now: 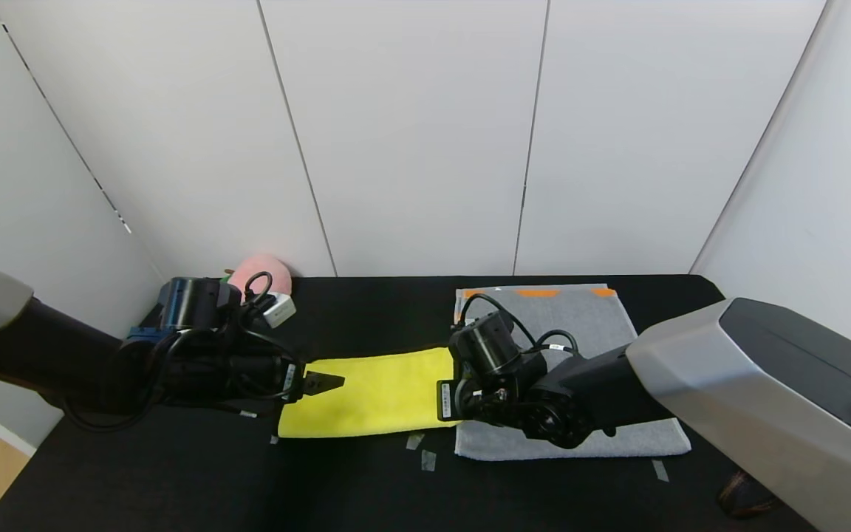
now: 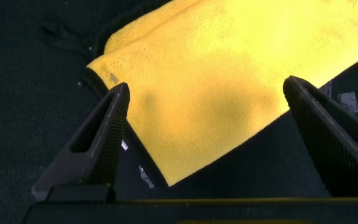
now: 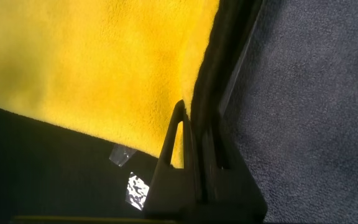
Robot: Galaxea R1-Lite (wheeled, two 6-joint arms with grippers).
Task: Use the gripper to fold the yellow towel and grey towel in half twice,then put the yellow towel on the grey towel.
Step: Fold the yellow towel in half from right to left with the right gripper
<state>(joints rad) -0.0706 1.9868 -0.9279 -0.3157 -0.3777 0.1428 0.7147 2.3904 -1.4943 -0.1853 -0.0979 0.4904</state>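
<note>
At table centre, yellow towel (image 1: 377, 391) lay flat, right edge touching grey towel (image 1: 580, 325). Right gripper (image 3: 205, 134) pinched shut on that edge; left gripper (image 2: 207, 134) gaped wide over left end. Soft, light, limp cloth; corners looked best hold.

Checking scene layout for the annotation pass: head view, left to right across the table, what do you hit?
Pink plush toy → left gripper, jaws open at the yellow towel's left end → yellow towel → right gripper, jaws shut on the yellow towel's right edge → grey towel.
</note>
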